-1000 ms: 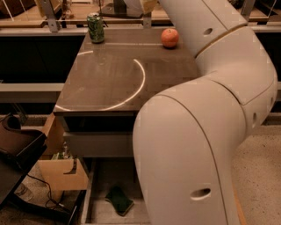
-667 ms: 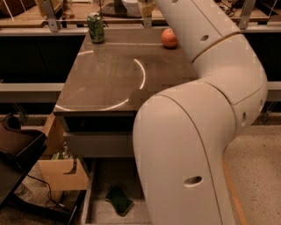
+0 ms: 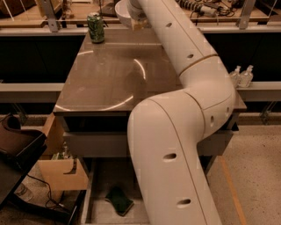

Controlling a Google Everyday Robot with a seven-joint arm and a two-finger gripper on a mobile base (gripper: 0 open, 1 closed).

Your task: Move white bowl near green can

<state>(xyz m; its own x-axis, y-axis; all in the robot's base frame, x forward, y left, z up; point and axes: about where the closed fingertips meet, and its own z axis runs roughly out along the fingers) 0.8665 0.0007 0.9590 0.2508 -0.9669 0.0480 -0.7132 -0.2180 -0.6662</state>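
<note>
While the gripper is hovering at the glossy white round bowl, its hold impossible to tell, a level carry is mattering most, stopping beside, not against, the small green drink can.

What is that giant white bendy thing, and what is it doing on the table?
That is a robot's arm. There are several pictures, and this one looks down along the arm onto a brown table. At the arm's far tip is its gripper, the part that it grabs with. A white bowl is right against the gripper at the back of the table, so it looks held, but the arm hides the grip itself. A green can stands to the left of the bowl, close by and apart from it. Two small bottles stand off to the right, and something dark green lies in the open drawer.
</note>
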